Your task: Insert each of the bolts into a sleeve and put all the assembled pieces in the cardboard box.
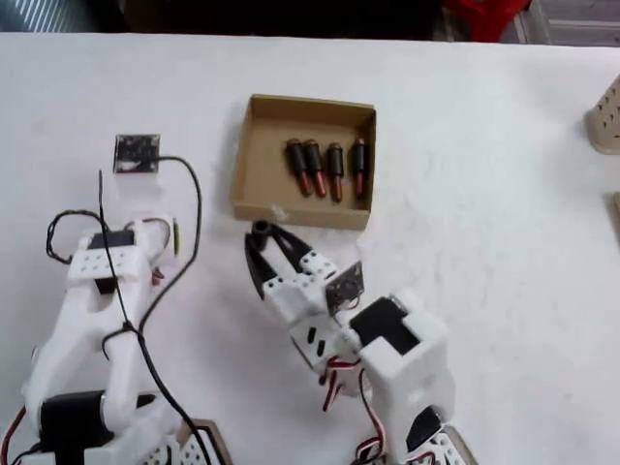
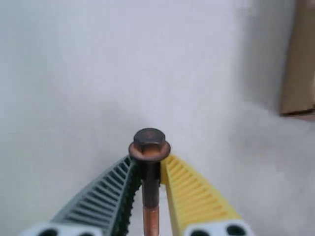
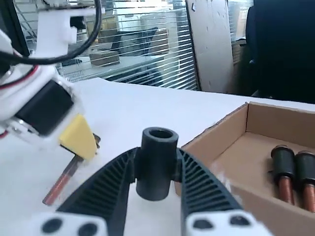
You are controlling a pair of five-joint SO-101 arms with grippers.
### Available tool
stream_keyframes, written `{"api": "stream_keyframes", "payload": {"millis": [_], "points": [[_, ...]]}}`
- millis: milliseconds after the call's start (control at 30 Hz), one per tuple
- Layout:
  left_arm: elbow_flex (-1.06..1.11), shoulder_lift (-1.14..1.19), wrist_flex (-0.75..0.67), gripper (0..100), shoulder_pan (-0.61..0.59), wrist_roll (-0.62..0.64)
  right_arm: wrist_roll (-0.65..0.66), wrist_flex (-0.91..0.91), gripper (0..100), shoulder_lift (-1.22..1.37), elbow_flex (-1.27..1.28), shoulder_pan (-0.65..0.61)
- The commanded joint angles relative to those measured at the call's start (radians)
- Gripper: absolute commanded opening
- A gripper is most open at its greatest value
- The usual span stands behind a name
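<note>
1. While four assembled pieces [image 1: 325, 167] lie side by side in the cardboard box [image 1: 300, 208], the step in hand looks like the mating of one more pair, with each arm carrying one half.
2. The left gripper [image 2: 149, 162] is clamped on a copper bolt [image 2: 149, 145], its grey and yellow fingers pinching the shank just under the flanged head.
3. The right gripper [image 3: 157, 158] is closed around a black sleeve [image 3: 158, 169], held upright with its open bore facing up, just beside the near wall of the box.
4. From above, the two grippers stand apart over the white table [image 1: 484, 242], so nothing is joined yet.
5. The next move probably calls for bringing the bolt's free shank end to the sleeve's mouth and lining it up with the bore. The left grip sits high near the head, which should leave shank free to enter.
6. A black cable [image 1: 189, 194] runs from a small black module [image 1: 136, 153] across the left arm and could snag. The box wall crowds the sleeve on one side.
</note>
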Motion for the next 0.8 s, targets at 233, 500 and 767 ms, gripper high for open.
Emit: {"api": "stream_keyframes", "payload": {"millis": [233,500,767], "points": [[0.226,-0.375,-0.293,2,0.105,0.011,0.038,-0.048,1.6,0.061,-0.052,-0.039],[0.365,-0.627,-0.471,2,0.217,0.011,0.038,-0.047,1.6,0.064,-0.052,-0.041],[0.373,-0.753,-0.471,2,0.331,0.16,0.038,-0.044,1.6,0.065,-0.052,-0.041]]}}
